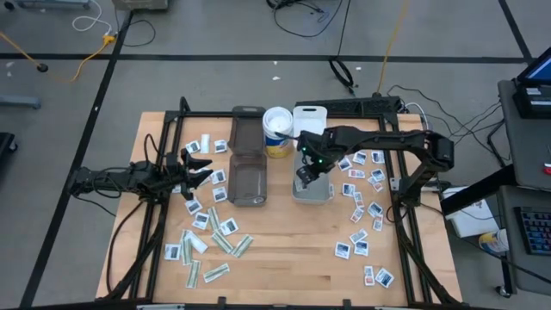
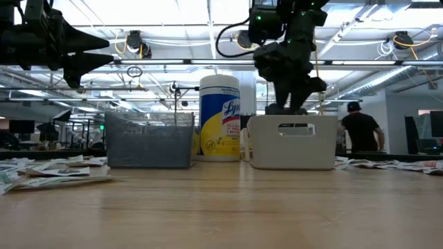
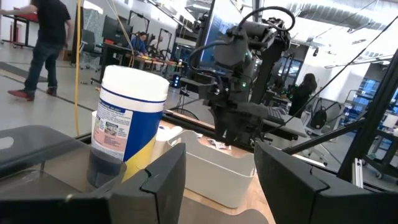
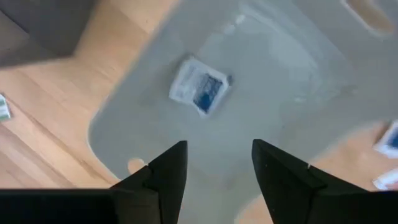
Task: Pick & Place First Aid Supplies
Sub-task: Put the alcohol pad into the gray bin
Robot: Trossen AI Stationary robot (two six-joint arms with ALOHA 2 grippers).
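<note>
The right gripper (image 4: 214,165) hangs over the white bin (image 1: 312,191) near the middle of the table (image 1: 284,267). Its fingers are spread apart and hold nothing. One white square packet (image 4: 200,88) with blue print lies flat on the floor of that bin, right under the fingers. It looks like the drop has gone well.

Many more packets (image 1: 207,241) lie on the table's left side, and more packets (image 1: 362,211) lie near its right edge.

The left gripper (image 1: 196,170) waits above the left side of the table, beside the smoky bin (image 1: 247,176). Its fingers are spread apart and empty too.

The packets are thin and flat, so fingers may slide over one and miss it. Some lie close together, so two might come up at once. The right arm could bump the white bin's wall as it lifts out and push the bin. The wipes tub (image 1: 277,131) stands just behind the bins and could tip if an arm hits it.
</note>
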